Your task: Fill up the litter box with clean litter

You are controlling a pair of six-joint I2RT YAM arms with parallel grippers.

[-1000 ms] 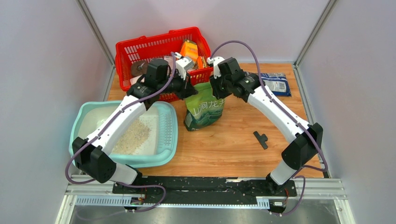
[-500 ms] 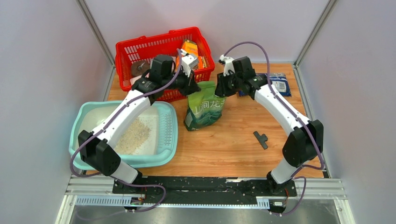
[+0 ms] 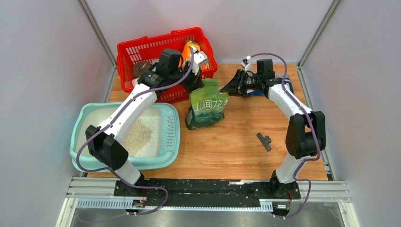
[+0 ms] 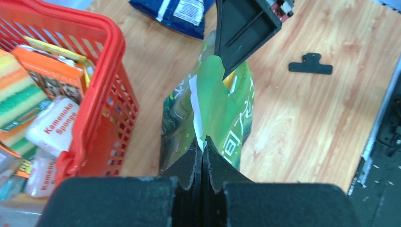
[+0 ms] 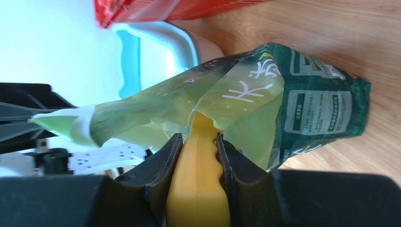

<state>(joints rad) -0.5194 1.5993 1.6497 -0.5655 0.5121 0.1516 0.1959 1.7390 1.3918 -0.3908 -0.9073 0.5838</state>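
Partly done: small litter (image 3: 137,135) heap in box (image 3: 174,135), well front-left of left pincer (image 4: 202,142), clenched on bag (image 4: 227,113) top. Right pincer (image 5: 198,137) grasping yellow piece (image 5: 198,184) at bag mouth. More filling needed.

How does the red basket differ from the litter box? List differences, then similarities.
The red basket has mesh walls; the litter box is pale teal with solid walls. The basket holds sponges and an orange box; the litter box holds loose litter. Both are open-topped plastic containers on the table.
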